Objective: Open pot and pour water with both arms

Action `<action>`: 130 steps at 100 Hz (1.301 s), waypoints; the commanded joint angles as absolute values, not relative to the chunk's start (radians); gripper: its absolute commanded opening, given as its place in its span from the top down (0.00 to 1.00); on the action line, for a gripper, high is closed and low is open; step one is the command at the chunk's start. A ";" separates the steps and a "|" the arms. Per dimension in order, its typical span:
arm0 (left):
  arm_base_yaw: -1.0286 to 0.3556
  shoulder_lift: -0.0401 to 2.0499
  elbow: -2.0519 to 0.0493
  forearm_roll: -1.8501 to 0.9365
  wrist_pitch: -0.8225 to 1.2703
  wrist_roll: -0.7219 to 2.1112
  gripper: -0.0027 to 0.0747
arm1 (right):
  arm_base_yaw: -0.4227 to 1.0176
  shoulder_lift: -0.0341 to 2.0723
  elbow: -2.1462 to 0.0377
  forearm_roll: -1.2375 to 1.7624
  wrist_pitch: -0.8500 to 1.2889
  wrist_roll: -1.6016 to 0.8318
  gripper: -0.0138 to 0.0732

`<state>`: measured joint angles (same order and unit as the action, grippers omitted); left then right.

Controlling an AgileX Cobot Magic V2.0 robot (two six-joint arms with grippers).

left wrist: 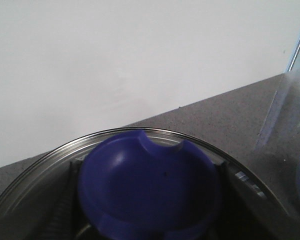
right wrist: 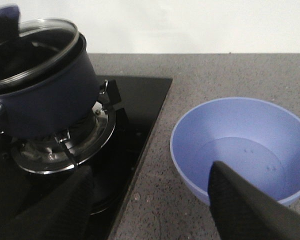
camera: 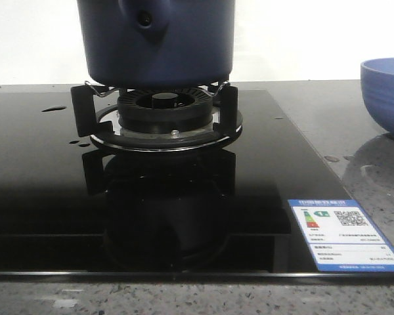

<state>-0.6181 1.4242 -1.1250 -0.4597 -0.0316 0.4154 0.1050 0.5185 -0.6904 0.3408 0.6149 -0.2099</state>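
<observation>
Pot (camera: 156,41): I see it on the burner stand (camera: 159,121) of the black hob, glass lid (right wrist: 37,47) on.
Handling: I judge it heavy and rigid; the lid looks smooth and breakable, so I'd take it by its blue knob (left wrist: 147,187).
Left tool: right over that knob; I cannot tell whether it is clamped.
Right tool (right wrist: 150,205): fingers apart, empty, between pot and blue bowl (right wrist: 242,147).
Bowl: on the bench, right of the pot.
Water: drops on the hob left of the pot (camera: 52,109).
Writing: energy label with QR code (camera: 345,243), text too small to read.
</observation>
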 commanded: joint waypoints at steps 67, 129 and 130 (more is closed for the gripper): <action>-0.250 1.099 -1.166 -0.457 0.062 0.413 0.57 | -0.185 1.221 -1.245 0.199 0.993 -0.143 0.33; -0.248 1.097 -1.166 -0.456 0.063 0.413 0.57 | -0.216 1.474 -1.245 0.196 1.013 -0.143 0.73; -0.248 1.097 -1.166 -0.456 0.063 0.413 0.57 | -0.216 1.474 -1.245 0.196 1.013 -0.143 0.76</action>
